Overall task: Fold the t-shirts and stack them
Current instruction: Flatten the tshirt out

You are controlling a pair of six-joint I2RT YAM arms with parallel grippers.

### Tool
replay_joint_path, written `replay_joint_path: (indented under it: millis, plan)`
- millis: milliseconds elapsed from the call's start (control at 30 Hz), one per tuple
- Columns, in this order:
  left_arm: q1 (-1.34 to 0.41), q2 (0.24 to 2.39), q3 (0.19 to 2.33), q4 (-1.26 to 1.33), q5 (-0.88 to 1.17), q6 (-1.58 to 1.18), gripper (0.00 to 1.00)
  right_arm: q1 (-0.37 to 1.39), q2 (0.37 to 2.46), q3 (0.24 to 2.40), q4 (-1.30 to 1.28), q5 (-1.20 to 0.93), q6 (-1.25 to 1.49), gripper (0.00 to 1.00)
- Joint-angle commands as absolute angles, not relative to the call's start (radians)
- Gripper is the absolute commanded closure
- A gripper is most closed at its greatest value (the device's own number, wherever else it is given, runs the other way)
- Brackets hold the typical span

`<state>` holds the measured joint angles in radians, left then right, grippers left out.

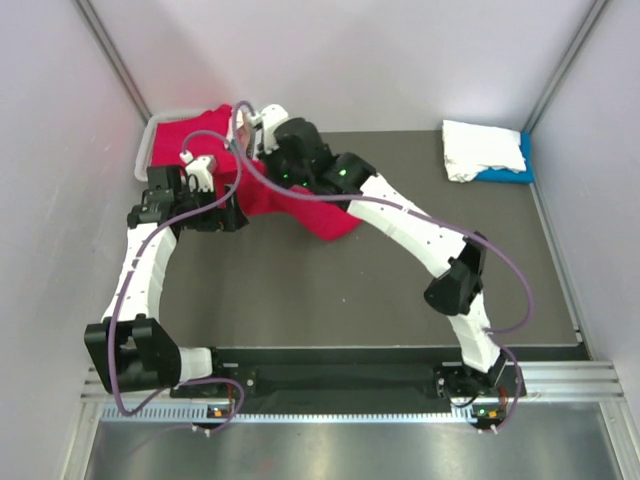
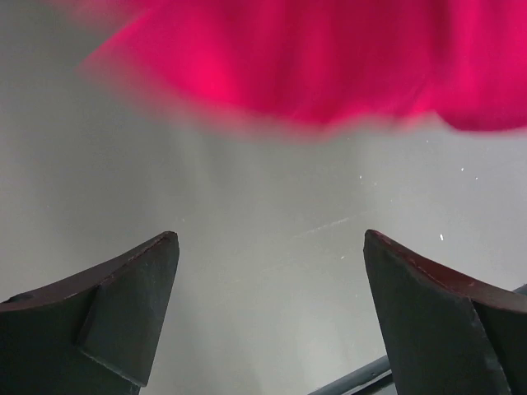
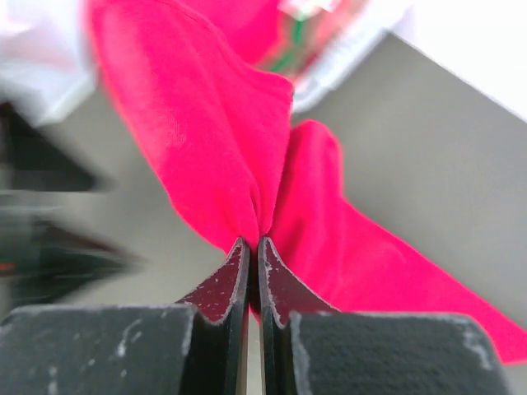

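Early days, I'd say: the right end effector point(image 3: 254, 243) is pinched shut on a fold of the red t-shirt point(image 3: 206, 140), which spreads crumpled beyond its tips, not yet folded. The left end effector point(image 2: 272, 240) gapes wide and empty, with red cloth just ahead. A white shirt point(image 1: 480, 148) lies on a blue shirt point(image 1: 505, 176), well off to the right end effector's right.

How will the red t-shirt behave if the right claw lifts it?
Probably floppy: the red t-shirt bunches into folds where the right claw pinches it. It would likely trail and drag, since the overhead view shows part of it lying on the table. The small pinch of cloth might slip.
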<state>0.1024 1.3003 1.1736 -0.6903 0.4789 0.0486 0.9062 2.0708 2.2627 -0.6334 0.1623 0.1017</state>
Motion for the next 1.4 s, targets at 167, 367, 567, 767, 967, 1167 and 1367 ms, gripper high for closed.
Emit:
replay_joint_path:
  millis: [167,367,567,767,967,1167,1367]
  plan:
    - [0.13,1.285,1.132,-0.614,0.522,0.003,0.02,1.032,1.93,2.35,-0.675,0.172,0.012,1.0]
    - [0.135,1.275,1.134,-0.603,0.528,0.005,0.02,1.051,1.879,2.41,-0.707,0.231,-0.029,1.0]
    - [0.133,1.261,1.138,-0.606,0.532,-0.028,0.02,1.028,1.675,2.086,-0.559,0.454,-0.084,1.0]
    - [0.141,1.247,1.147,-0.609,0.541,-0.046,0.02,1.0,1.833,2.338,-0.678,0.41,-0.071,1.0]
    - [0.265,1.226,1.176,-0.604,0.587,-0.109,0.02,1.006,1.911,2.476,-0.626,0.324,-0.066,1.0]
    - [0.4,1.255,1.238,-0.585,0.729,-0.218,0.03,1.028,1.81,2.433,-0.561,0.304,-0.086,1.0]
    - [0.399,1.23,1.151,-0.497,0.77,-0.282,0.03,1.046,1.787,2.459,-0.559,0.172,-0.087,1.0]
